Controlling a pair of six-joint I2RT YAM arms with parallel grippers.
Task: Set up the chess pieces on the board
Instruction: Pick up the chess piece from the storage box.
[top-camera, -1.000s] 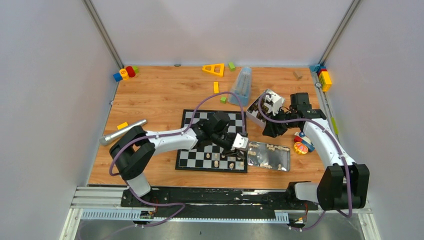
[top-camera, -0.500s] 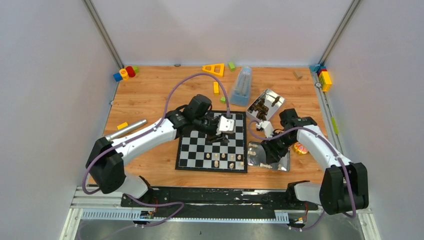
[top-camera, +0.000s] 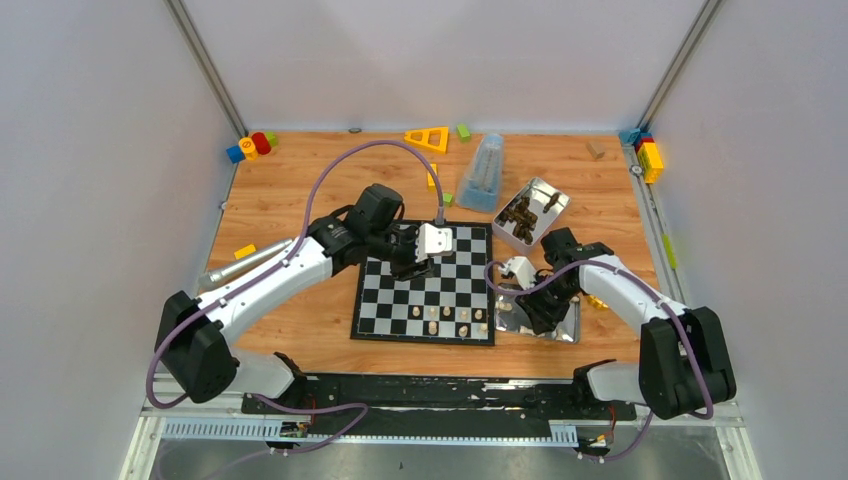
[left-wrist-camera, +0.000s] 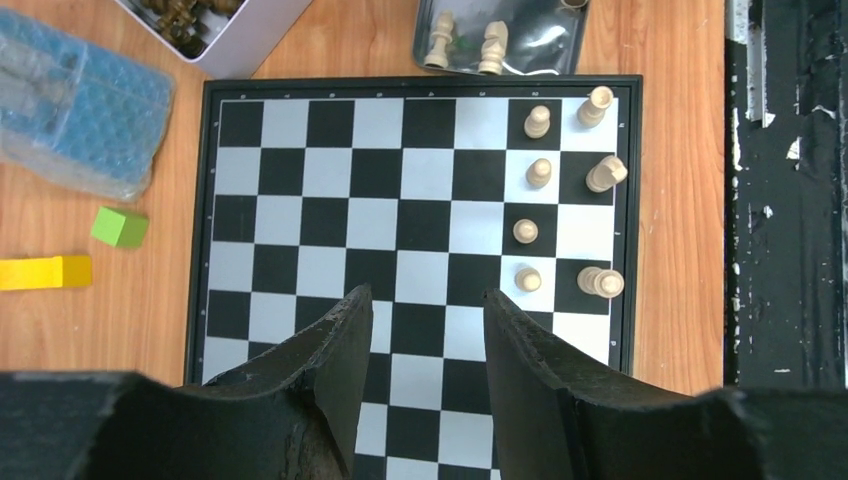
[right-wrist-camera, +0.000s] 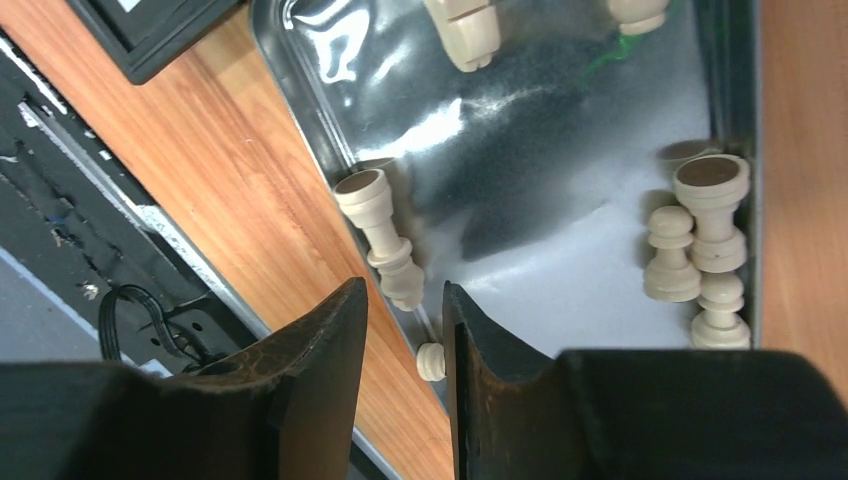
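Observation:
The black-and-white board (top-camera: 400, 300) lies at the table's middle. Several cream chess pieces (top-camera: 447, 320) stand along its near rows; in the left wrist view they (left-wrist-camera: 528, 230) fill the board's (left-wrist-camera: 330, 190) right columns. My left gripper (top-camera: 413, 264) hovers over the board's far half, open and empty (left-wrist-camera: 425, 295). My right gripper (top-camera: 535, 310) is low over a flat shiny tin (top-camera: 572, 322) right of the board. In the right wrist view it is open (right-wrist-camera: 405, 290) at the tin's (right-wrist-camera: 560, 130) rim, beside a lying cream piece (right-wrist-camera: 385, 235) and a small cream piece (right-wrist-camera: 430, 360).
A second tin of dark pieces (top-camera: 530, 210) sits behind the board's far right corner. A bubble-wrap pouch (top-camera: 483, 172), a yellow triangle (top-camera: 428, 138), coloured blocks (top-camera: 250, 147) and a metal cylinder (top-camera: 245, 262) lie around. A black rail (left-wrist-camera: 790, 200) runs along the front edge.
My left gripper has drawn back from the board's near right corner to its far half. My right gripper has come from the tin of dark pieces down to the flat tin.

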